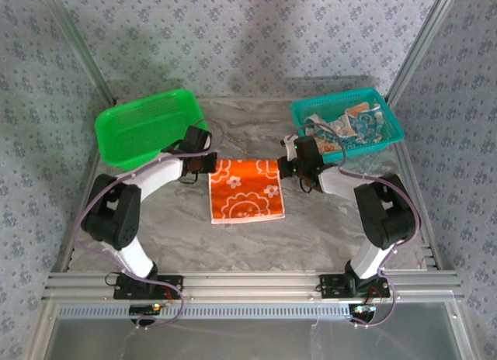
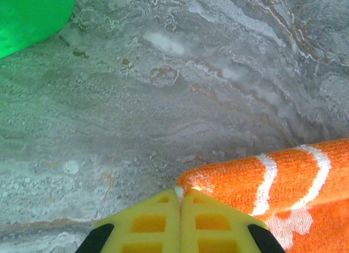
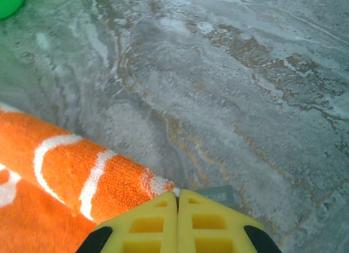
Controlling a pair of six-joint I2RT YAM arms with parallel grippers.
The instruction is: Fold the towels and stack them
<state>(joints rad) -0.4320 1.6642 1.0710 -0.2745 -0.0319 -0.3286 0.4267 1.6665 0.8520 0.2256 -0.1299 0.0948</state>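
Orange towel (image 1: 247, 191) w/ white flowers lies spread out, far edge lifted, in the middle of the marble-look tabletop (image 1: 233, 244), btwn the two arms. L tool (image 1: 210, 164) sits at the towel's far-left corner and R tool (image 1: 284, 168) at its far-right corner, both a little above the tabletop.

Left wrist cam: L tool (image 2: 180, 191) has its yellow fingers (image 2: 147, 223) pressed together, w/ a sliver of the white corner edge nipped at the tip, so it's clamped on the towel corner. The cloth's edge (image 2: 262, 182) looks thick and doubled there, running off to the right.

Right wrist cam: same story. R tool (image 3: 177, 193) has its fingers (image 3: 212, 223) together, a bit of white towel edge caught at the tip, orange towel (image 3: 65, 176) stretching away to the left. A small grey tag (image 3: 217, 196) lies on the tabletop just beside the tip; can't tell if it's part of the towel.

Green basket (image 1: 147, 127) stands at the far left, near the L tool. Teal basket (image 1: 394, 127) is at the far right, w/ other towels (image 1: 349, 123) bunched inside, pale teal and peach prints, unfolded
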